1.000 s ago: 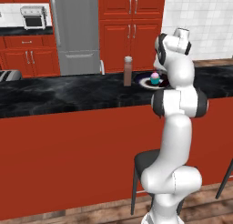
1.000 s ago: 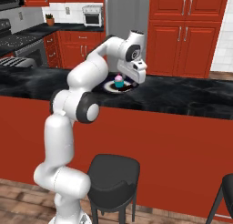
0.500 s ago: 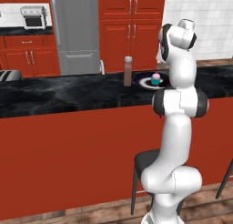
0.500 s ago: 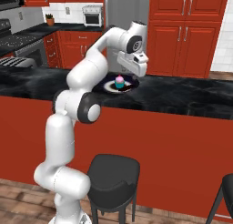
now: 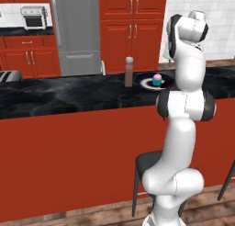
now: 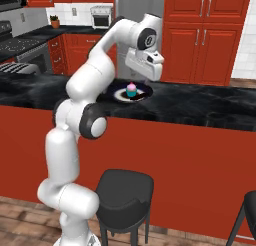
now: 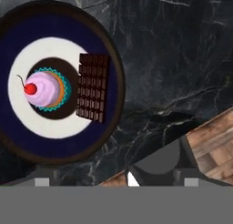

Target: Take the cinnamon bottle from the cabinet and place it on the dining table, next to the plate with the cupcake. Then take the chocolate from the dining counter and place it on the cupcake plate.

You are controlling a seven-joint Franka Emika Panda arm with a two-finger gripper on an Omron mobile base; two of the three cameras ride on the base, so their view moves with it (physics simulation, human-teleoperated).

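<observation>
Now we see both task items already in place: the chocolate point(image 7: 93, 87), a dark, scored slab, lies flat on the plate point(image 7: 59, 145) at the left of the hand view, its long edge close to the cupcake point(image 7: 45, 89). In the left base view the cinnamon bottle point(image 5: 129, 71) stands upright at centre frame, just beside the plate on the counter point(image 5: 55, 94). Our claw point(image 6: 144, 69) hangs above the plate in the right base view, upper middle of the frame, with its jaws spread wide and nothing between them. We judge the chocolate to be light, stiff and brittle, thin enough that it would be best taken across its narrow width, at mid-length, with a gentle squeeze. The bottle looks rigid, smooth and likely slippery, tall enough to tip, so we would take it around the body below the cap. By our reading, nothing of the task remains to be moved.
</observation>
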